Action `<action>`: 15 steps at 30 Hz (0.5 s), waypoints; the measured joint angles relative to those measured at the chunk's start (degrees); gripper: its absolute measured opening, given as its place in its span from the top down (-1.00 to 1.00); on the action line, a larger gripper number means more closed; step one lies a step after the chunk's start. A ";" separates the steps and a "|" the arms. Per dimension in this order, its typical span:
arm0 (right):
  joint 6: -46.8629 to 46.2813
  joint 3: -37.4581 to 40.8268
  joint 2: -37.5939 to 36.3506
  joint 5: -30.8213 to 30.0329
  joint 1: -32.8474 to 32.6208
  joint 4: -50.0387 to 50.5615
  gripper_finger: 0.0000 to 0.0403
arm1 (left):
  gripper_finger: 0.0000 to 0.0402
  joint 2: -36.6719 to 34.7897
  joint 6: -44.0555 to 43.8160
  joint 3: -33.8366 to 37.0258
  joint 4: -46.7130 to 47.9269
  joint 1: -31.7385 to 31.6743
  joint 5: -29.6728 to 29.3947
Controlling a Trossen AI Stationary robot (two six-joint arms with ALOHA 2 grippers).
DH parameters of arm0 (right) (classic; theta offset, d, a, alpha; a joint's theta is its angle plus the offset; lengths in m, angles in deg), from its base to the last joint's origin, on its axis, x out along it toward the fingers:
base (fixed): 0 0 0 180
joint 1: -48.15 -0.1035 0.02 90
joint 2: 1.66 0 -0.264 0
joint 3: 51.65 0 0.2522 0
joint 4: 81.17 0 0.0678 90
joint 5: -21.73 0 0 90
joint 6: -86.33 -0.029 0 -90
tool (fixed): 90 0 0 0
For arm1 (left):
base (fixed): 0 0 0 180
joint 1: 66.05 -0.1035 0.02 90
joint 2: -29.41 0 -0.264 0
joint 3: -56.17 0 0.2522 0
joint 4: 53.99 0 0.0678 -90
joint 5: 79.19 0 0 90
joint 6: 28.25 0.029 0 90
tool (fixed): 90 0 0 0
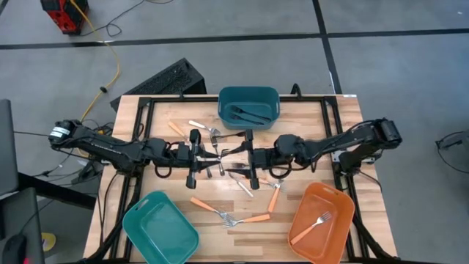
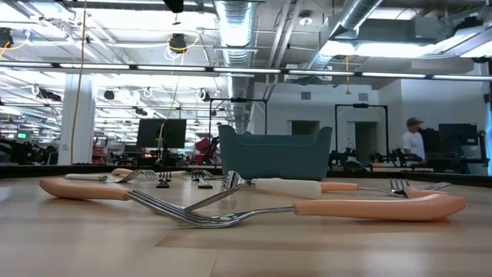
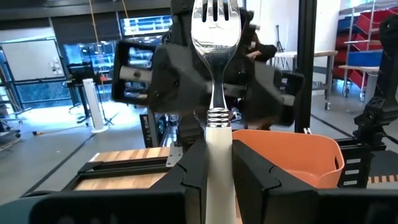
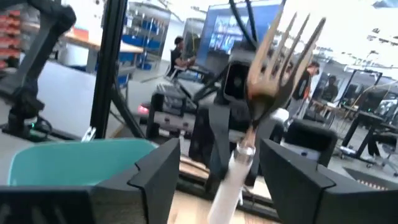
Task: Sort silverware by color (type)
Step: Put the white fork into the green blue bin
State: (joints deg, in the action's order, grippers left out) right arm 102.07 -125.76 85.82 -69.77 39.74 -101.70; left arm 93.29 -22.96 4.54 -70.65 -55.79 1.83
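Silverware lies scattered mid-table in the high view: three orange-handled forks loose near the front, one fork in the orange bin, two dark utensils in the dark teal bin, several white-handled pieces near the grippers; the light teal bin holds nothing. Both arms reach inward, wrists level, the left gripper facing the right gripper. The low view shows orange-handled forks crossed up close. In the left wrist view, narrow fingers clamp a white-handled fork upright. In the right wrist view, wide-spread fingers flank a tilted white-handled fork, apparently not touching it.
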 joint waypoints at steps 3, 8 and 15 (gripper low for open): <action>-0.28 -0.54 1.96 0.01 0.76 -3.50 -0.27 | 0.83 0.00 0.10 0.00 0.01 0.00 0.08; -0.27 -2.50 5.18 0.01 1.24 -4.04 -0.27 | 0.83 0.00 0.67 0.00 0.32 0.02 -0.10; 0.56 -3.82 6.60 0.07 1.16 -3.88 -0.24 | 0.83 0.00 1.10 0.00 1.39 -0.08 -0.40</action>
State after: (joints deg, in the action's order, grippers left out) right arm 102.62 -129.59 92.42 -69.70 40.90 -105.58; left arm 93.29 -21.85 4.54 -69.27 -55.86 1.43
